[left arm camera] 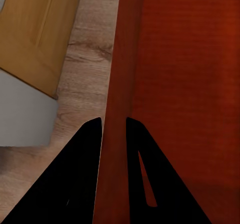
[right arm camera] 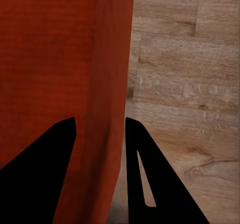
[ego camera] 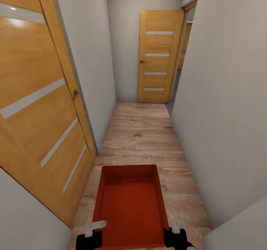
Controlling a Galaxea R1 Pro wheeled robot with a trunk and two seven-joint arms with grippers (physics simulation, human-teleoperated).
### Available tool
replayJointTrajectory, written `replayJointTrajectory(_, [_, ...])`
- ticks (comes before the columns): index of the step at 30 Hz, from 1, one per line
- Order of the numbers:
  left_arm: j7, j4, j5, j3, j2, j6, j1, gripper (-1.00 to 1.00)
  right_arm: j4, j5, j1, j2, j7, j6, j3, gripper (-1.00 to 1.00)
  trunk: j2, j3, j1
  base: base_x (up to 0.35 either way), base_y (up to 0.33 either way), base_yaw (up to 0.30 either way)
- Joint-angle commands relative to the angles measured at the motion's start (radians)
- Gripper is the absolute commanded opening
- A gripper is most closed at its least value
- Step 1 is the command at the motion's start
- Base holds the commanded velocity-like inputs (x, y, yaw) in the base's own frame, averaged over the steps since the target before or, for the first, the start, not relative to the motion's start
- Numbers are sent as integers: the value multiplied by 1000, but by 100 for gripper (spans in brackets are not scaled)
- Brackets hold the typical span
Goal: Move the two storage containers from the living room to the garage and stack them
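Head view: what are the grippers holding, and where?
One storage container: left gripper straddles its left side wall, right gripper its right side wall.

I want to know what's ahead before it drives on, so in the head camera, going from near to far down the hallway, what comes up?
left gripper and right gripper → orange-red storage container → closed wooden door on the left → wood-plank floor → open wooden door at the end

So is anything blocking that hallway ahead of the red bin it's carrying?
Nothing visible stands on the wood floor ahead of the storage container, held by the left claw and right claw. The far door is open; an opening shows beside it on the right.
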Motion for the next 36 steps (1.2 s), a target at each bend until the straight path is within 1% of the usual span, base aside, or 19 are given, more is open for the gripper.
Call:
replayJointTrajectory(1, [12, 29, -5, 0, -1, 10, 0, -100, -3, 7, -1, 18, 12, -33, -11, -100, -2, -2, 1, 325, 0, 0])
replayJointTrajectory(36, [8, 29, -5, 0, -1, 10, 0, -100, -3, 7, -1, 18, 14, -33, -14, -100, -2, -2, 1, 326, 0, 0])
